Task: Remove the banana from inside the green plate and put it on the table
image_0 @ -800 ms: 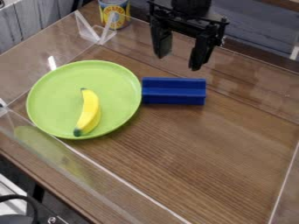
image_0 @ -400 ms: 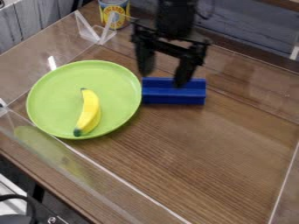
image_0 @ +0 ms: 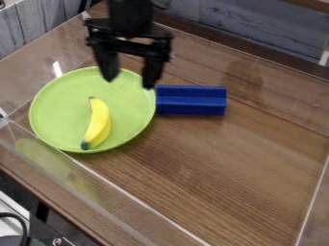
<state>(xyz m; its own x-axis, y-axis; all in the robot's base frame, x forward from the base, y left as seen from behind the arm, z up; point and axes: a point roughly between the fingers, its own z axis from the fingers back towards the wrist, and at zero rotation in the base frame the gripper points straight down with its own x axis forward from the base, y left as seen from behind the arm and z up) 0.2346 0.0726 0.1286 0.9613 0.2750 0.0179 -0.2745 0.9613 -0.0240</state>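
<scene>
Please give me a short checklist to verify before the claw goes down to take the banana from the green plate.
1. Claw open: ok, fingers spread wide.
2. Claw empty: ok.
3. Banana lying free on the green plate, nothing covering it: ok.
4. Claw above the banana: not ok, it hangs over the plate's far part.
5. Blue block clear of the banana: ok, beside the plate.
6. Bare table for placing: ok.

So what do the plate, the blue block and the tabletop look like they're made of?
The green plate: likely plastic, uniform lime colour with a soft sheen. The blue block: matte, plastic or painted wood, I can't tell which. The table: fairly matte wood-grain, possibly laminate, with at most a faint sheen.
</scene>
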